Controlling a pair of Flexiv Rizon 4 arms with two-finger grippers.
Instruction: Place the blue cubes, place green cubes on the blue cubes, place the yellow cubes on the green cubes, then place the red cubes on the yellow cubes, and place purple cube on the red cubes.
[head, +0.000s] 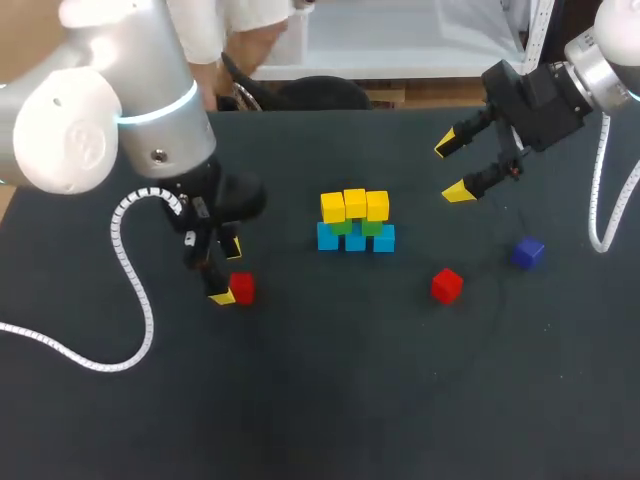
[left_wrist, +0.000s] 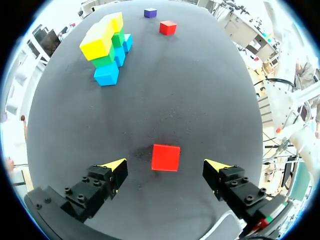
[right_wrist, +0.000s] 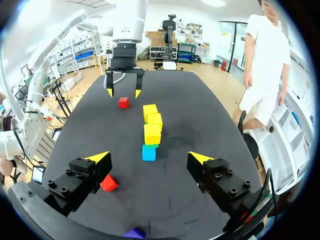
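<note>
Left gripper (left_wrist: 166, 165): released; you find the red cube (left_wrist: 165, 157) between its fingers, untouched.
Right gripper (head: 455, 168): released, well apart from it.

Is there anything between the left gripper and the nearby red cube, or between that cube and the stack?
Nothing visible does. The left gripper is open with the red cube between its fingers, and only bare table separates that cube from the stack's yellow cubes.
</note>
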